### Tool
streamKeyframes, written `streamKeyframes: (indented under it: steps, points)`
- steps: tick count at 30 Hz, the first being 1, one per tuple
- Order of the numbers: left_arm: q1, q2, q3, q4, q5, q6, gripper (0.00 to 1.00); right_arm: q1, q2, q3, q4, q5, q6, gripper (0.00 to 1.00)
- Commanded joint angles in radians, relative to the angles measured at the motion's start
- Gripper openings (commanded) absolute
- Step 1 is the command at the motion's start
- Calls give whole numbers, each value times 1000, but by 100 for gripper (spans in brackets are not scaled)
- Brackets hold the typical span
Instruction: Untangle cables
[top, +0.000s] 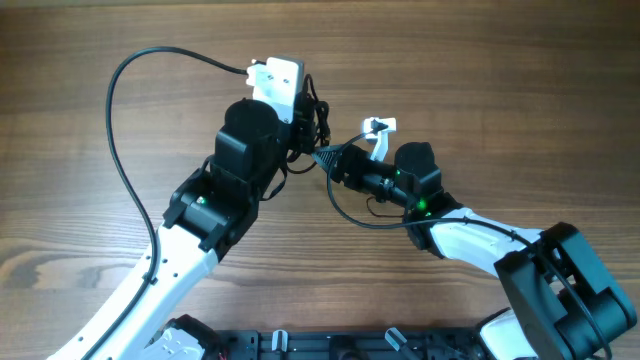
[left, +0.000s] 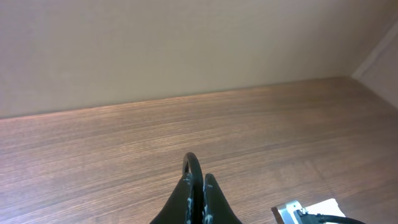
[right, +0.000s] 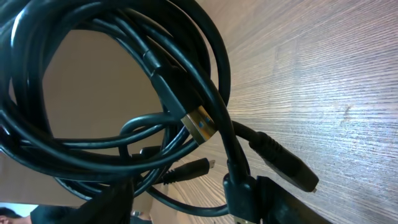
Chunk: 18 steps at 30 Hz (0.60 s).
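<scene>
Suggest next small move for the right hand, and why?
Probably ease the right hand slightly away from the left hand to spread the coils. The left hand is shut on a cable loop; the cables overlap in tight coils around a gold-tipped plug right at the right hand.

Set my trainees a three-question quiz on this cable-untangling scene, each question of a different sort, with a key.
1. True or false: the left gripper is shut on a loop of the cables.
2. The metal plug tip amid the tangle is: A gold, B red, C blue.
3. Short answer: which wrist camera has the tangle filling its view?
Key: 1 true; 2 A; 3 the right wrist.
</scene>
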Motion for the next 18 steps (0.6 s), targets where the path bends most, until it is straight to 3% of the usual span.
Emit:
streamKeyframes:
  steps: [1,4,5,8,14,18]
  points:
    - [0,-21,24,4,-68,-13,4,-15,9,-5,31,-19,-69,67]
    - [0,-21,24,4,-67,-13,4,-16,9,-5,99,-29,-204,68]
    - [0,-21,24,4,-68,-13,4,-16,9,-5,134,-35,-307,70]
    - [2,-21,24,4,-68,-13,4,-16,9,-5,105,-35,-359,71]
    - [58,-21,24,4,-67,-90,4,-16,9,-5,0,-40,-406,72]
    - [87,-21,24,3,-67,-171,4,-16,9,-5,-100,-36,-330,72]
